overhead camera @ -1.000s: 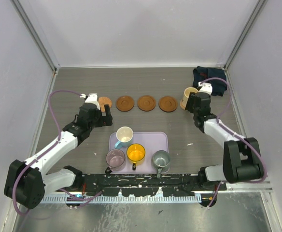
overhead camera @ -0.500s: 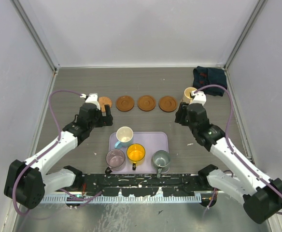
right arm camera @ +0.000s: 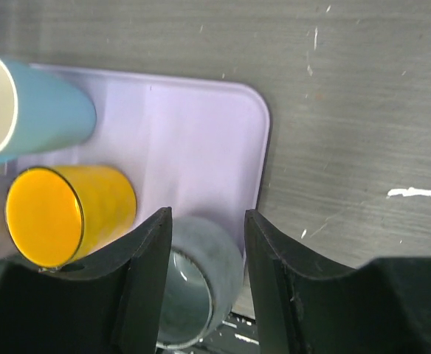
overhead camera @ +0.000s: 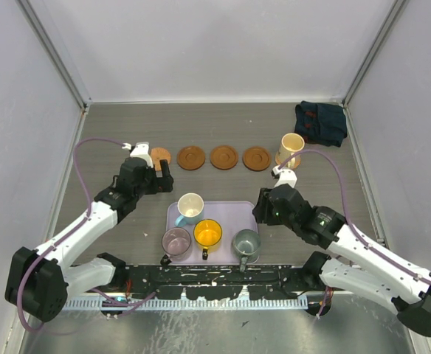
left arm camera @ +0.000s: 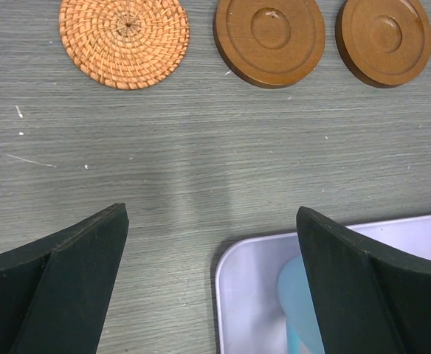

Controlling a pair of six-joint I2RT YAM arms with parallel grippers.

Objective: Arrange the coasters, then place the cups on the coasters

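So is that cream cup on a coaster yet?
On. The cream cup stands upright on the rightmost coaster, whose brown rim shows beneath it.

The table [left arm camera: 201,184] is matt grey with a wood grain. The tray [right arm camera: 193,140] looks like smooth lavender plastic. Beyond the tray lie a rough woven coaster [left arm camera: 124,40] and smooth wooden coasters [left arm camera: 269,40]. On the tray, the yellow cup [right arm camera: 68,214] is glossy and the grey-green cup [right arm camera: 201,280] has a metallic sheen.

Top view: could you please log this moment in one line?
cream cup at coaster row end | four cups on tray | right gripper open near grey-green cup | left gripper open
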